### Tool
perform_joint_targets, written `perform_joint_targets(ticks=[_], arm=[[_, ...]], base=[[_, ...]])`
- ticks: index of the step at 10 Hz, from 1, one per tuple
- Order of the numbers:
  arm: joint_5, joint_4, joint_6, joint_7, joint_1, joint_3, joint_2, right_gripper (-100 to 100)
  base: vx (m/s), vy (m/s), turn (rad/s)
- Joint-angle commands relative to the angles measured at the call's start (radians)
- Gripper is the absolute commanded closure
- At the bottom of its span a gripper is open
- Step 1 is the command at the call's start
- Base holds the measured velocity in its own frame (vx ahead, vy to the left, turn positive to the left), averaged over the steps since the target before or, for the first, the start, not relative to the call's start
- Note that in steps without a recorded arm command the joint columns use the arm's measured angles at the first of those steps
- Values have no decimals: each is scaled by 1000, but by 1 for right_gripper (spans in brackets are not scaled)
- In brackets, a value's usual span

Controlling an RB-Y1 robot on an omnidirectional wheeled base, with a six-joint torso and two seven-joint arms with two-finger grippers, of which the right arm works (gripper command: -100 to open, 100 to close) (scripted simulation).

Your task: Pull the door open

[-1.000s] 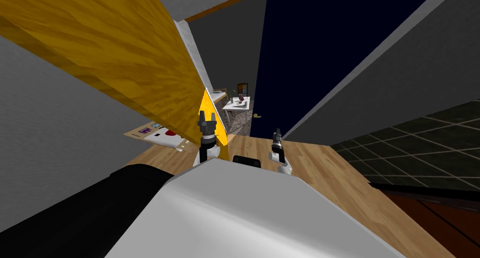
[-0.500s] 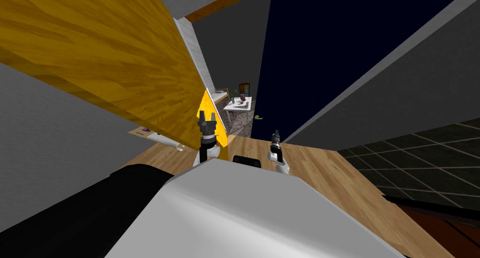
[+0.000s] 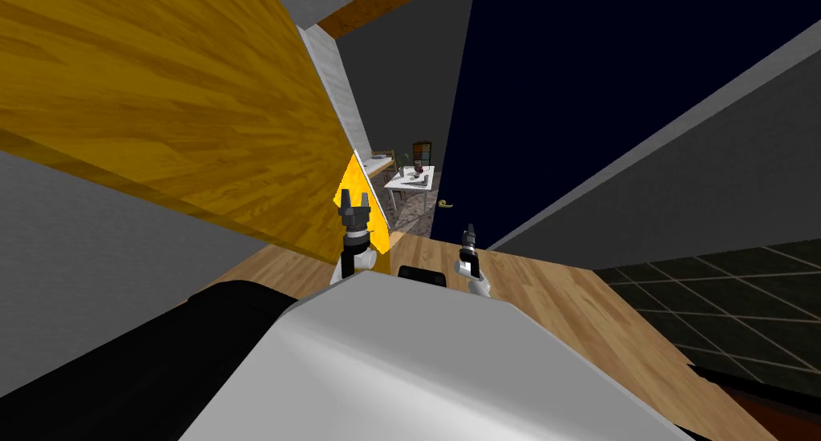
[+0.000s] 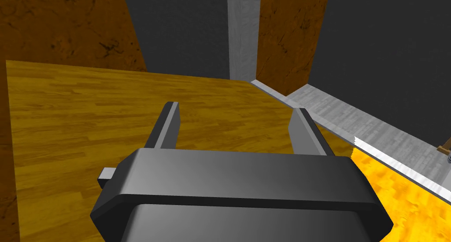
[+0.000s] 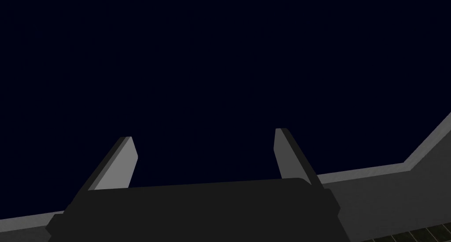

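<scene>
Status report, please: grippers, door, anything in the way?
Left gripper open, right gripper open, both empty. Navy door ajar, handle not held. Yellow panel close at left.

Door (image 3: 577, 75) stands ahead on the right, handle (image 3: 443, 204) at its left edge. Panel (image 3: 160, 99) on the left. Table (image 3: 410, 181) far off in the gap between. Left gripper (image 3: 354, 194) before the panel's edge, right gripper (image 3: 469, 229) near the handle, apart from it.

No text, label, brand, number or sign can be read on any surface, the dark blue door (image 3: 577, 83) included. The framed picture (image 3: 422, 151) of coloured squares beyond the doorway is too small to tell any lettering
</scene>
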State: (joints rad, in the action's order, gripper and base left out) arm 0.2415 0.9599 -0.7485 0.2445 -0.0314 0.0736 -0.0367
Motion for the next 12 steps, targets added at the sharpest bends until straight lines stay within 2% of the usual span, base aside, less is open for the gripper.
perform_joint_targets(ticks=[1, 5, 6, 9, 12], arm=[[9, -45, -12, 1, -18, 3, 4, -100], [26, -125, -31, 8, -49, 8, 22, -100], [34, -163, -40, 11, -64, 10, 31, -100], [47, -226, -55, 16, -88, 14, 49, -100], [65, -315, -76, 23, -122, 20, 80, -100]], base=[[88, -15, 78], [87, -15, 94], [123, -28, 151], [108, -32, 139], [144, -29, 220]])
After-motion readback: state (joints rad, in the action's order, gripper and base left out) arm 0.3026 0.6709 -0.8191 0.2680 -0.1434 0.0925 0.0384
